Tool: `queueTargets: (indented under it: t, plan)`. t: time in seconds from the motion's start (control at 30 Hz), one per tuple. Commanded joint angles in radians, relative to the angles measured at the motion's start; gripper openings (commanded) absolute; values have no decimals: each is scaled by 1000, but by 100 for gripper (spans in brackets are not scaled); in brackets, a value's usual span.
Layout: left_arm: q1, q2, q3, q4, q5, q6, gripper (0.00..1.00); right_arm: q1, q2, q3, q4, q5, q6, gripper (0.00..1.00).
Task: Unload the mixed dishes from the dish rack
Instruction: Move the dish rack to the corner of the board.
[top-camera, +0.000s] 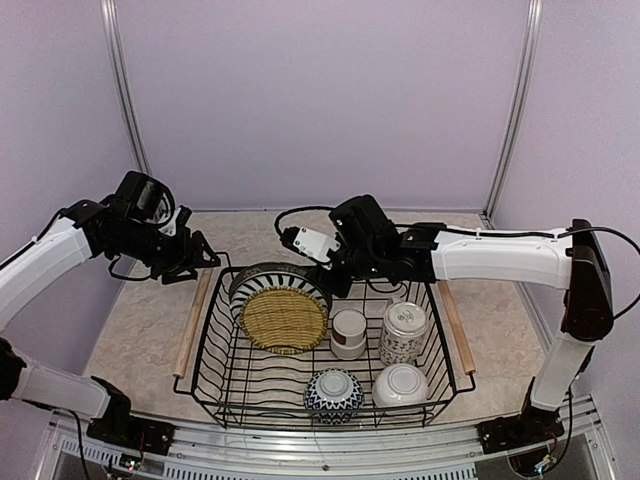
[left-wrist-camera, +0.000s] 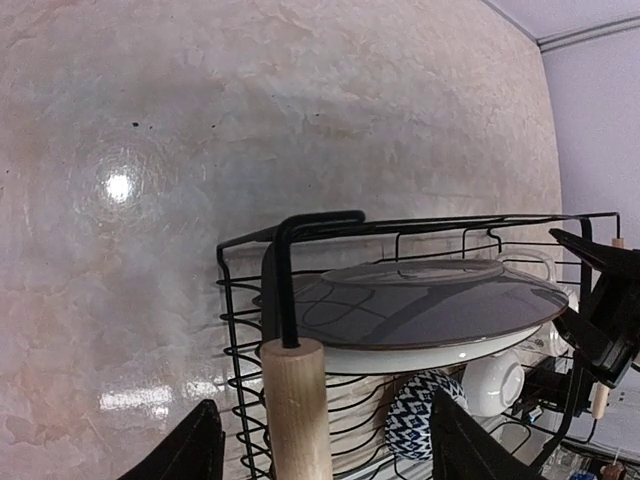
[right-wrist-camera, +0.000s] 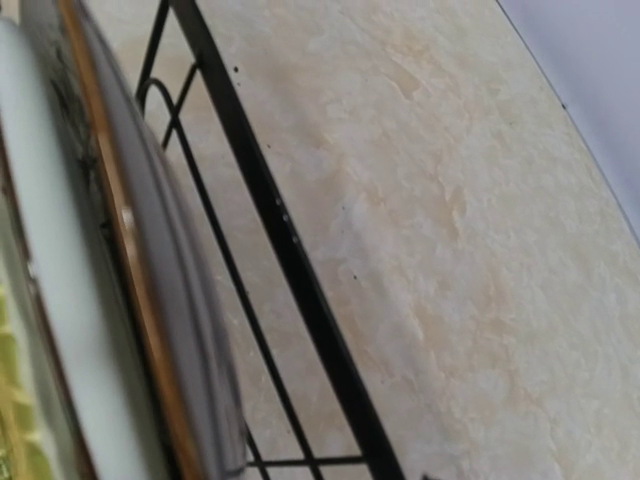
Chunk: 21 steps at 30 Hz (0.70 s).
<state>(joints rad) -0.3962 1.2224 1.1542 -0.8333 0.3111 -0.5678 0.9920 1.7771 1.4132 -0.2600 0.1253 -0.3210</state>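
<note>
rack (top-camera: 215, 395): mid-table, all the dishes inside it; i judge the unloading has not begun.
plate (top-camera: 262, 278): stands on edge at the rack's 11 o'clock corner, leaning back.
mat (top-camera: 285, 318): leans on the plate's 6 o'clock face; it may flop when the plate goes, so i should lift slowly.
handle (top-camera: 192, 320): wooden rod on the rack's 9 o'clock side, its far end between my left jaws.
left gripper (top-camera: 203, 257): released, jaws spread either side of the handle end and touching nothing; closing there should pin the rack.
right gripper (top-camera: 333, 282): at the plate's 3 o'clock rim, which it seems to straddle; it is not yet clenched, though i cannot tell if it is closing. i should seat deep on the rim, then rise straight clear of the wires.
banded cup (top-camera: 348, 333): at 4 o'clock of the mat, nearest my right wrist; i should swing away from it.
</note>
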Motion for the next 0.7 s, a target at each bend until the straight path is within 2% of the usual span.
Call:
queueTargets:
  t: [0.0,0.2,0.4,0.67]
  plan:
    - [-12,8,-30,11,-46,-50,62,-11,8,-8,48,-14,-1,40]
    - [-18,91,-14,64,-70,-38,46,-10,11,-10,58,-37,-9,36]
    - [-24,154,-7,124,-98,-37,28,-13,22,-6,50,-123,-30,28]
    - [-36,181,-10,248,-149,-59,4,-51,42,25,25,-222,-49,27]
